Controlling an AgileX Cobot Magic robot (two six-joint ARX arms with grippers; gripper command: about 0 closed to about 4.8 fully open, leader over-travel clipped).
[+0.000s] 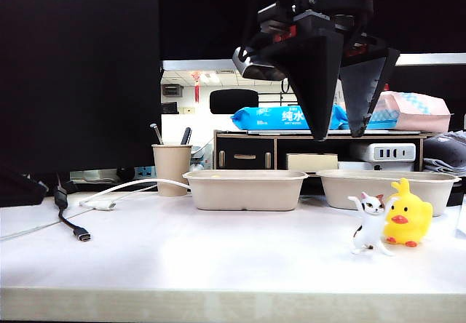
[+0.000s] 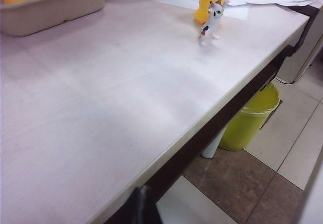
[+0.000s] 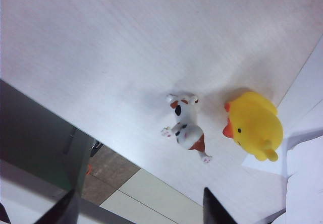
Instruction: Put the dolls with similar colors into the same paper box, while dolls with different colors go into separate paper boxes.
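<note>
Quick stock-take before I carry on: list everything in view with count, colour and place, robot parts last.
Paper boxes: 2, beige, back of table; yellow item inside left one.
Calico cat: 1, white with patches, front right, standing.
Duck: 1, yellow, beside cat.
Cup: 1, beige, pens inside, left of boxes.
Cables: black and white, left.
Bin: 1, yellow-green, on floor.
Right pincer: black, open, above cat and duck.
Left pincer: only a dark tip visible off table edge.
</note>
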